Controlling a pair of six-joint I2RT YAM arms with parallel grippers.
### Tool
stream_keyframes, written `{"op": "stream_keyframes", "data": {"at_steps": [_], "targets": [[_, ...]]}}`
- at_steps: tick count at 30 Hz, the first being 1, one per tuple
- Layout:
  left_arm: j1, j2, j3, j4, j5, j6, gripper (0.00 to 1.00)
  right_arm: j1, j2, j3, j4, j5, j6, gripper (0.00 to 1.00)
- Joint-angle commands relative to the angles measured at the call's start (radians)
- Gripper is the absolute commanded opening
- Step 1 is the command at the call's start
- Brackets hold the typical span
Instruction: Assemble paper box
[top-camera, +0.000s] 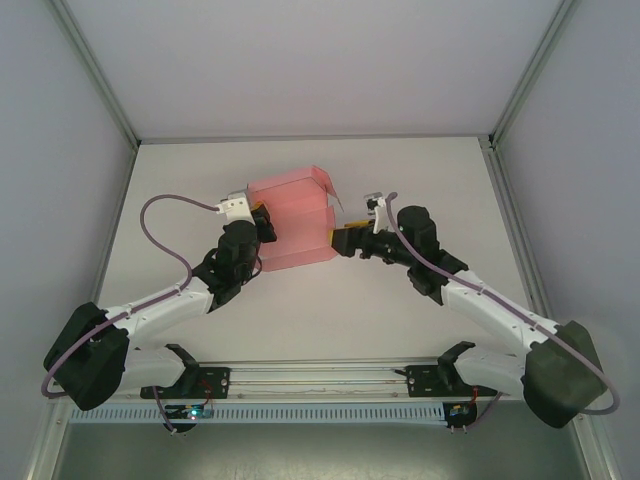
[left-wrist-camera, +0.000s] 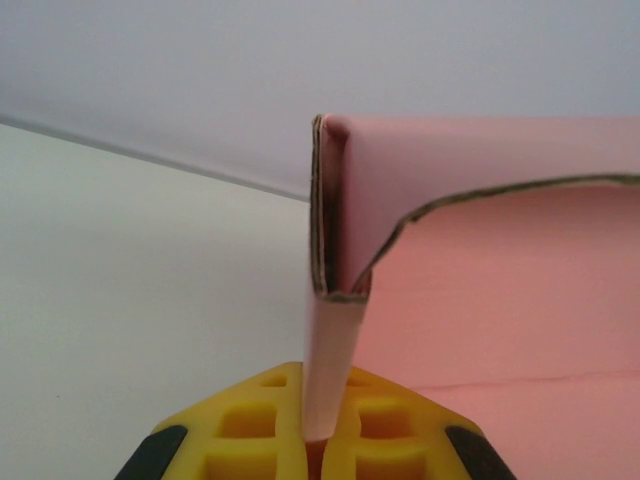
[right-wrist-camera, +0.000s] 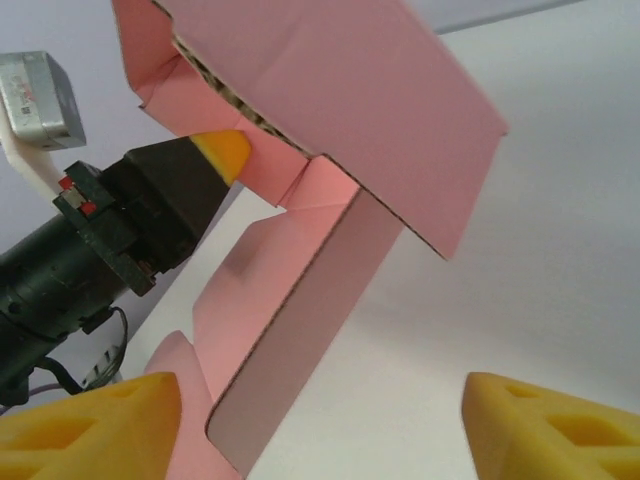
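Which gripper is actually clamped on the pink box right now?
The left gripper: its yellow fingers are shut on a paper box flap. The right gripper has its jaws wide apart.

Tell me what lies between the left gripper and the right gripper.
The paper box: in the top view its pink card spans that stretch, the left gripper shut on its left edge, the right gripper open at its right edge.
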Motion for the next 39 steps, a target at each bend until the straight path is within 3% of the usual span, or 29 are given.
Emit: {"op": "stream_keyframes", "data": {"at_steps": [1, 5, 8, 18, 22, 25, 26, 28, 30, 31, 34, 37, 39], "targets": [[-0.01, -0.002, -0.002, 0.097, -0.015, -0.018, 0.0, 0.016, 0.01, 0.032, 0.112, -0.033, 0.07, 0.6], [-0.009, -0.013, -0.039, 0.159, -0.049, -0.053, 0.0, 0.006, 0.011, -0.036, 0.288, -0.046, 0.181, 0.16], [-0.007, 0.002, -0.052, 0.217, -0.062, -0.07, 0.0, 0.005, 0.013, -0.077, 0.488, -0.119, 0.298, 0.0], [-0.008, 0.113, -0.068, 0.491, -0.053, -0.142, 0.0, 0.04, 0.006, -0.119, 0.783, -0.082, 0.604, 0.0], [-0.007, 0.112, -0.039, 0.47, -0.031, -0.135, 0.0, 0.035, 0.001, -0.124, 0.768, -0.086, 0.635, 0.0], [-0.006, 0.103, -0.043, 0.475, -0.025, -0.131, 0.0, 0.027, -0.027, -0.122, 0.642, -0.074, 0.559, 0.0], [-0.006, 0.095, -0.044, 0.464, -0.017, -0.122, 0.0, 0.019, -0.053, -0.114, 0.541, -0.071, 0.479, 0.06], [-0.006, 0.066, -0.042, 0.396, 0.0, -0.106, 0.0, 0.0, -0.128, -0.071, 0.207, 0.004, 0.278, 0.33], [-0.007, 0.022, -0.033, 0.287, 0.015, -0.075, 0.0, -0.018, -0.214, -0.029, -0.137, 0.182, 0.063, 0.41], [-0.007, 0.0, -0.031, 0.238, 0.031, -0.054, 0.0, -0.034, -0.253, -0.027, -0.225, 0.23, -0.021, 0.48], [-0.004, -0.07, -0.026, 0.083, 0.084, 0.001, 0.0, -0.133, -0.383, -0.071, -0.305, 0.217, -0.197, 0.62], [-0.003, -0.126, -0.013, -0.079, 0.154, 0.012, 0.0, -0.293, -0.458, -0.088, -0.308, 0.206, -0.201, 0.63], [-0.004, -0.146, -0.005, -0.157, 0.208, 0.004, 0.0, -0.397, -0.423, -0.065, -0.298, 0.066, -0.24, 0.64]]}}
